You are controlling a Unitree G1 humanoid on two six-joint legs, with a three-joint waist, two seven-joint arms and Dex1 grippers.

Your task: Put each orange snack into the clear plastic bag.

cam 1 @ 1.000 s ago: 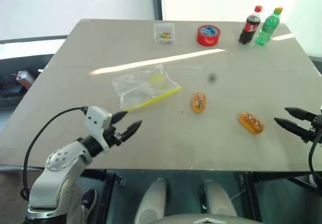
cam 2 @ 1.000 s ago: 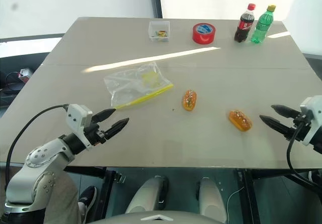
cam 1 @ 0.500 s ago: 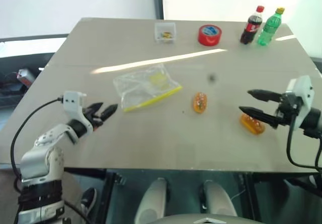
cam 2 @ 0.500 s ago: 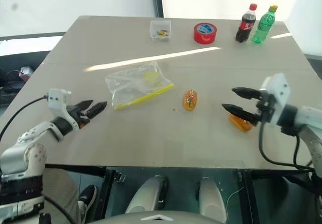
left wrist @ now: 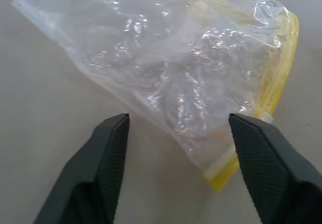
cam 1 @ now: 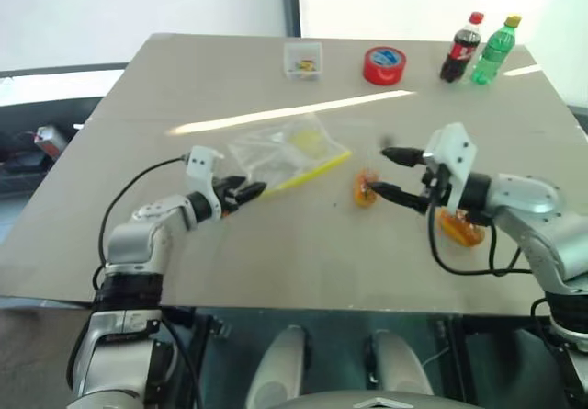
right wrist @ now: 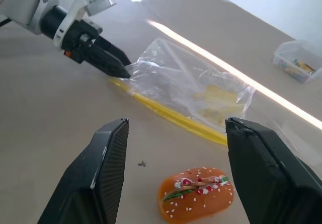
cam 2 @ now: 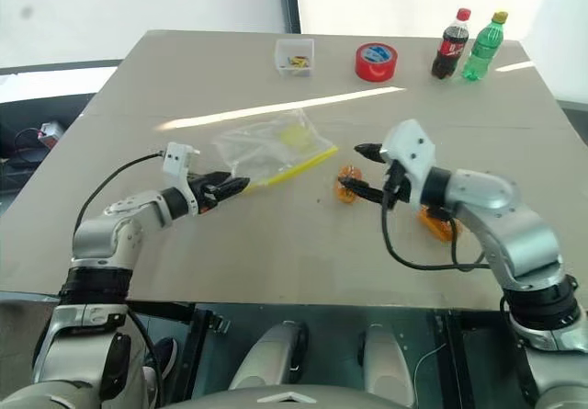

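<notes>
Left hand (cam 1: 246, 191) sits low over the table (cam 1: 184, 87) with its two black fingers apart, the tips right at the near corner of the clear plastic bag (cam 1: 289, 148), where the yellow seal strip ends; whether the tips touch the plastic I cannot tell. That bag lies crinkled and flat straight beyond this hand, its yellow strip running along the edge that faces the other hand, and something pale yellow shows through the plastic; no orange snack is inside it.

Right hand (cam 1: 388, 173) hovers with its fingers spread wide and nothing between them. Just below and ahead of its fingertips lies one orange snack (right wrist: 197, 195), burger-printed in a glossy wrapper, resting on the table beside the bag's yellow edge and outside the bag. The second orange snack (cam 1: 459, 226) lies behind this hand, under its wrist and cable, also outside the bag.

Far beyond both hands, along the table's back edge, stand a green bottle (cam 1: 491, 49) and a dark cola bottle (cam 1: 461, 46) side by side, then a red tape roll (cam 1: 384, 65), then a small clear box (cam 1: 303, 60) with a few small coloured bits in it
</notes>
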